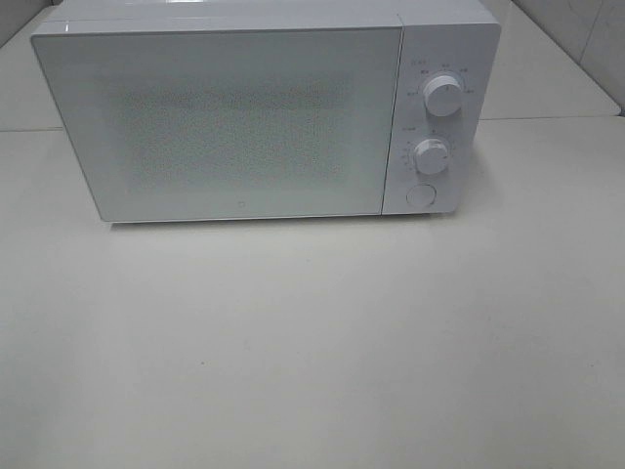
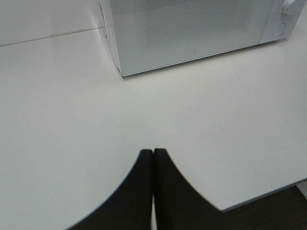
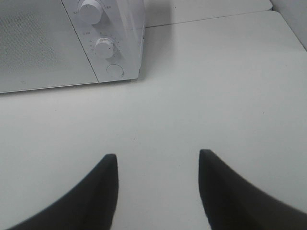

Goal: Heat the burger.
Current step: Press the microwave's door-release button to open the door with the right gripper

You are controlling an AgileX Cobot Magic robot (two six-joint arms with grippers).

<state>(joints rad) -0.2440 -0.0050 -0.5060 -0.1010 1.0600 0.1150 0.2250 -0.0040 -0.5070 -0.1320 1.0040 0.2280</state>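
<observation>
We held our left gripper (image 2: 153, 152) clenched, its fingertips pressed together with nothing between them, high over the bare tabletop (image 1: 312, 352). We judged it idle, parked there because no job on its side called for it. Our right gripper (image 3: 158, 160) stood released, jaws apart and empty, also above the tabletop.

Ahead of both, well apart from either, sat the white microwave (image 1: 234, 15) with its door (image 1: 220, 122) shut flush. The control panel (image 1: 469, 147) faced the right gripper: the upper knob (image 1: 444, 98), the lower knob (image 1: 431, 154) and the round button (image 1: 421, 194) beneath them all lay ahead of it. The left gripper looked at the end of the microwave away from the controls. That is why we took the right gripper, jaws parted, as the one placed to work the controls or the door release.

The burger was in none of our views: in neither gripper, nor on the tabletop ahead of them. The dotted door hid the cavity, so we could not tell whether it lay inside. If it did, the step in hand was setting a knob, and the smooth white cap might slip unless gripped squarely.
</observation>
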